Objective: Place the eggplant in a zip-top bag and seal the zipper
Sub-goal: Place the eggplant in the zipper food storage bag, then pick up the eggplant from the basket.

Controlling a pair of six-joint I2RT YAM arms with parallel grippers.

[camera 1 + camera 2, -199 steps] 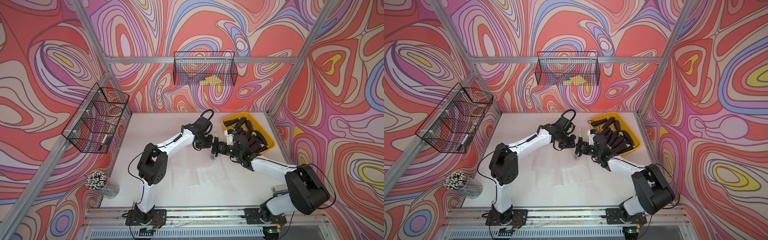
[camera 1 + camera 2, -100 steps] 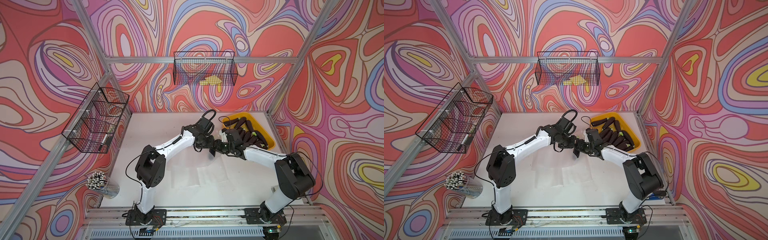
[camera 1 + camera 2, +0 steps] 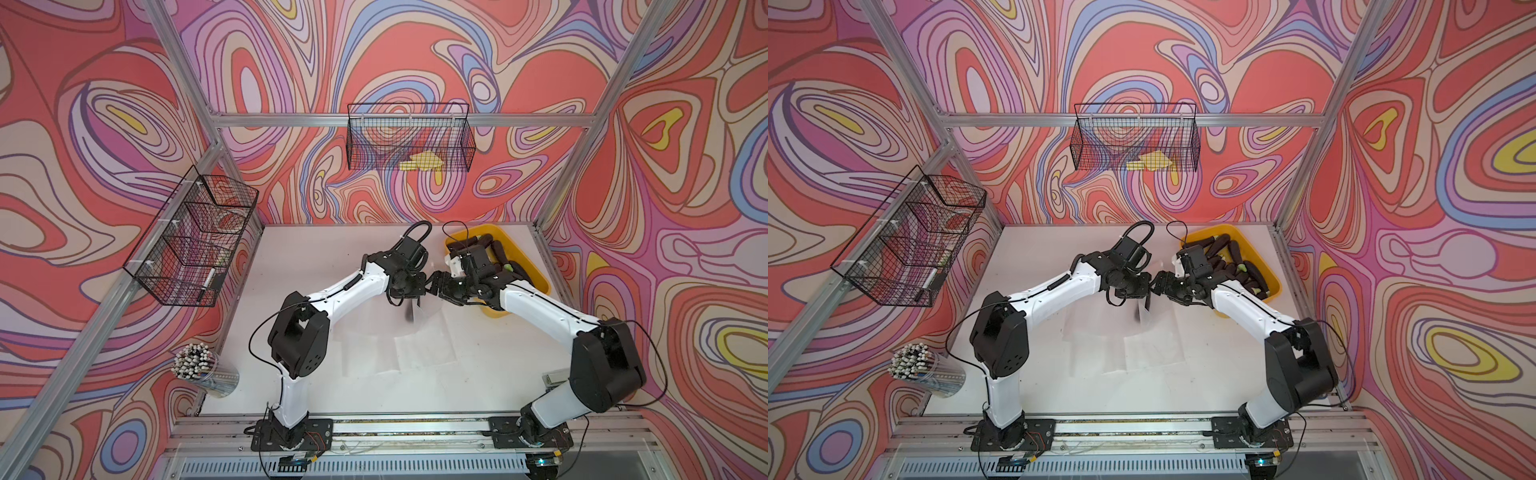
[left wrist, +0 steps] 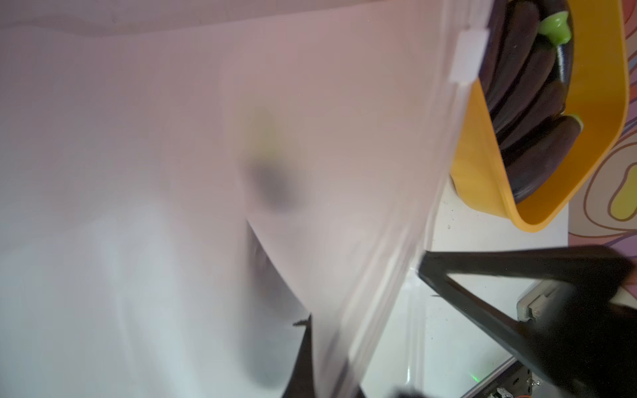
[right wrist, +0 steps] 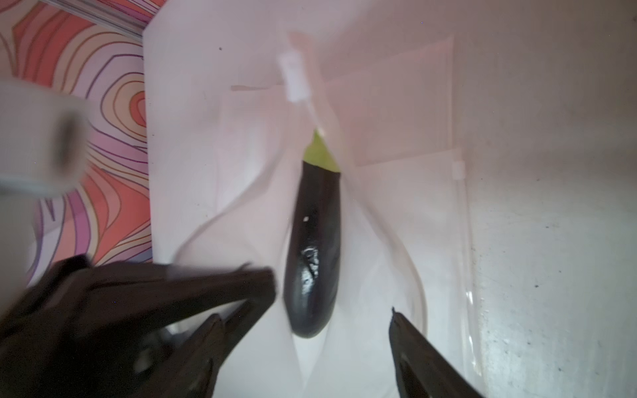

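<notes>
L gripper [image 3: 410,296] is pinching the top edge of a frosted zip-top bag [image 4: 344,138], jaws fully closed on the film. The bag is hanging below it w/ its mouth gaping. R gripper [image 5: 332,293] is hovering at that mouth, jaws spread wide, gripping nothing. Eggplant [image 5: 315,248] is sitting inside the bag, glossy dark body nearest the R jaws. Its green stem is pointing toward the white slider [image 5: 293,79] on the zipper. A yellow bin [image 4: 603,103] w/ more eggplants is sitting nearby. The eggplant is looking firm, smooth, prob. slippery, and is weighing down the film. The bag is looking limp & light. The best hold for sealing is prob. the stiff slider, w/ L keeping the zipper edge taut.
</notes>
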